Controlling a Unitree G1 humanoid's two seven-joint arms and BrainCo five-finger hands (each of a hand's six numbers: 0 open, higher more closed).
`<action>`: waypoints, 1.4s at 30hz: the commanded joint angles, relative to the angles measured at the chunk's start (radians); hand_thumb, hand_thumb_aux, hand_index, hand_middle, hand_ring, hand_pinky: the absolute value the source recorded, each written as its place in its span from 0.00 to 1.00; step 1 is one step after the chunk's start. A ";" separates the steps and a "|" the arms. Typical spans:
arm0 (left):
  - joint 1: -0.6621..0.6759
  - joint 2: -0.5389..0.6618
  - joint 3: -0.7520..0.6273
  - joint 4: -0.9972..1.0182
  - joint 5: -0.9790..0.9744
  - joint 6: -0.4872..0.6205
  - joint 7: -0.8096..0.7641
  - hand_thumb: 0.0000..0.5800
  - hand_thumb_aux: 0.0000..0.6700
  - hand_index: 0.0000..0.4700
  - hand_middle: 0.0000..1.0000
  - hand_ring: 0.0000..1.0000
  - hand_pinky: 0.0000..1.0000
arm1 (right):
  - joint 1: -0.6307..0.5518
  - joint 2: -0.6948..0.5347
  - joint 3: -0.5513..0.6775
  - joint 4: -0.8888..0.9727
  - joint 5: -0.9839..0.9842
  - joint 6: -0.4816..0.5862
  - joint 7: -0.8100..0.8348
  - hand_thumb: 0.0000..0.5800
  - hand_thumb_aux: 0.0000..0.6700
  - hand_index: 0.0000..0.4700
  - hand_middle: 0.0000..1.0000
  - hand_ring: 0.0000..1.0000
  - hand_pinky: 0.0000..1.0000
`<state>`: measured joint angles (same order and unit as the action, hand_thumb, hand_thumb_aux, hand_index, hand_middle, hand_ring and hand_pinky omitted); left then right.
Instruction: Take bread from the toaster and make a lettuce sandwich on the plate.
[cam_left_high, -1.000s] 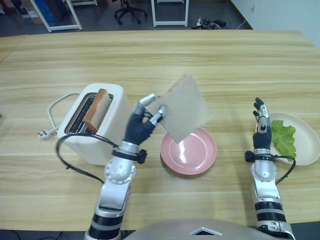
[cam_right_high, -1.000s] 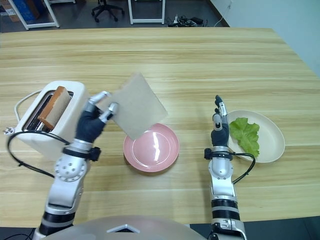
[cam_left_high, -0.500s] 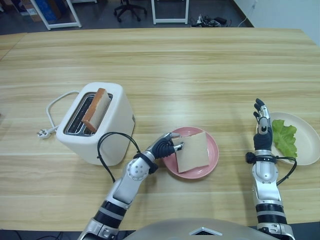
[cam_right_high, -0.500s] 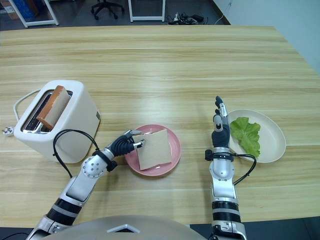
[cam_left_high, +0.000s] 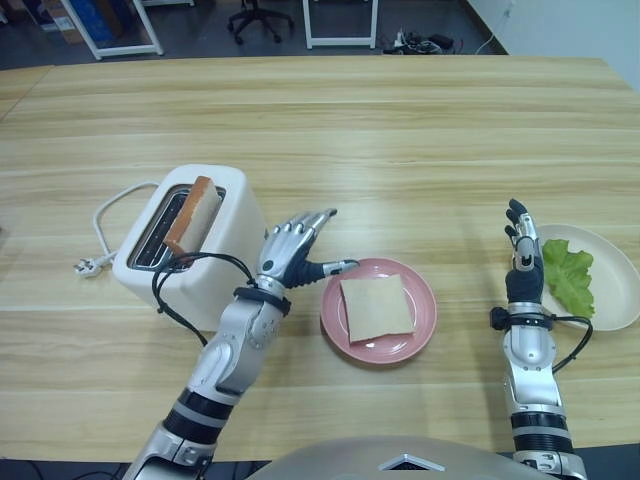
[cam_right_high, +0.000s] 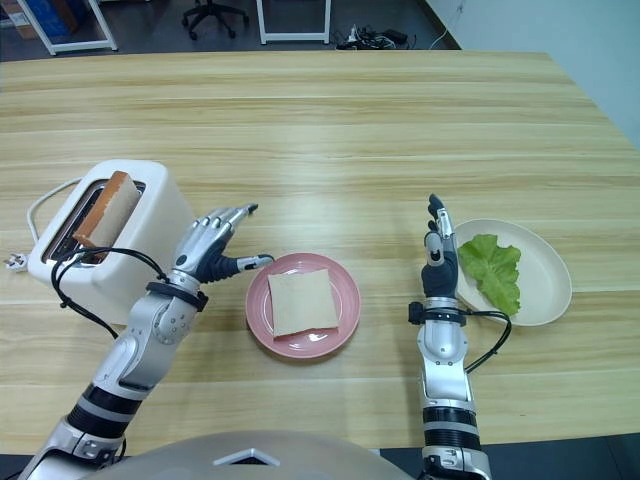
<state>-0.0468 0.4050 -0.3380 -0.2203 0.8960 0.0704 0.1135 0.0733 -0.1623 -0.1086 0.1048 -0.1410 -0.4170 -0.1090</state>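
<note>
Left robot hand (cam_left_high: 290, 248) is open. I hold it between the toaster (cam_left_high: 235, 230) and the plate (cam_left_high: 424, 312), a little above the tabletop (cam_left_high: 400, 130). My fingers (cam_left_high: 305, 222) are spread wide and hold nothing. My thumb points at the far rim of the plate. I cannot tell if it touches the rim.

One slice of bread (cam_left_high: 376, 307) lies flat in the middle of the pink plate. It is pale and square. No robot hand is on it. The plate sits on the tabletop right in front of me.

To the left of the plate stands the white toaster. A second slice (cam_left_high: 193, 218) with a brown crust sticks up out of one of its slots and leans a bit. A white cord (cam_left_high: 100, 225) runs from the back of the toaster and curls on the tabletop. The plug (cam_left_high: 88, 266) at its end lies loose on the wood, just left of the toaster.

My right robot hand (cam_left_high: 523, 262) is far over on the other side, well apart from the plate. It is held about level with its fingers (cam_left_high: 518, 222) pointing forward and close together. It holds nothing.

Just beside that robot hand is a cream dish (cam_left_high: 610, 265). A green leaf of lettuce (cam_left_high: 568, 275) lies in the dish, on the side near my robot hand. The dish sits close to the right edge of the tabletop.
</note>
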 joint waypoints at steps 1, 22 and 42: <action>0.014 0.003 0.051 -0.067 0.112 -0.016 0.176 0.00 0.00 0.00 0.00 0.00 0.00 | 0.006 -0.052 -0.015 -0.079 -0.072 0.003 -0.004 0.00 0.00 0.00 0.00 0.00 0.00; 0.197 -0.201 0.088 0.092 -0.316 -0.259 0.217 0.00 0.00 0.00 0.00 0.00 0.00 | -0.150 -0.668 0.055 0.476 -0.905 0.165 -0.368 0.35 0.19 0.19 0.00 0.00 0.00; 0.216 -0.213 0.096 0.077 -0.292 -0.247 0.207 0.00 0.00 0.00 0.00 0.00 0.00 | -0.263 -0.685 0.328 0.795 -0.797 0.145 -0.481 0.75 0.50 0.50 0.00 0.00 0.00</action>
<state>0.1563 0.1947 -0.2459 -0.1378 0.5909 -0.1872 0.3314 -0.1741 -0.8391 0.1960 0.8942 -0.9506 -0.2648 -0.5951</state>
